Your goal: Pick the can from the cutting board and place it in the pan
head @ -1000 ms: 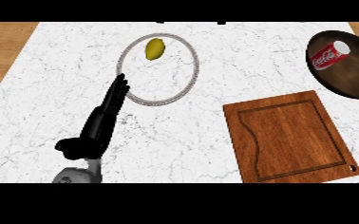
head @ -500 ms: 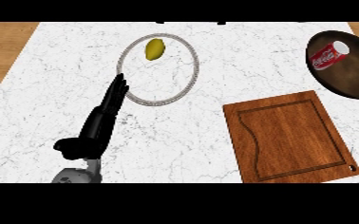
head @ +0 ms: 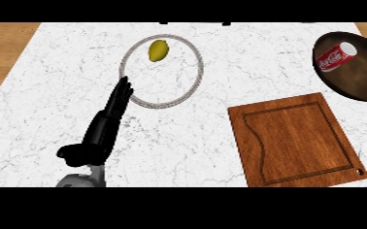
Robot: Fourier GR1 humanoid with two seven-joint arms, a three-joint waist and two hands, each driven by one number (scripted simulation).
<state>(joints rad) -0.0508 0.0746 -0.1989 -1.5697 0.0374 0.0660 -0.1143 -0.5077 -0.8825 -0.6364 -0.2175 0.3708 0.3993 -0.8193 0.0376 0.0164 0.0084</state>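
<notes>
The red can (head: 336,57) stands upright inside the dark pan (head: 331,80) at the right edge of the table (head: 215,126) — the wooden cutting board (head: 297,140) carries nothing. The left robot hand (head: 108,121) rests with fingers straight and together, tips touching the rim of a plate (head: 199,68) holding a lemon (head: 158,50).

Can (head: 336,57) stands in pan (head: 342,85), behind cutting board (head: 297,140); plate (head: 162,71) left.
</notes>
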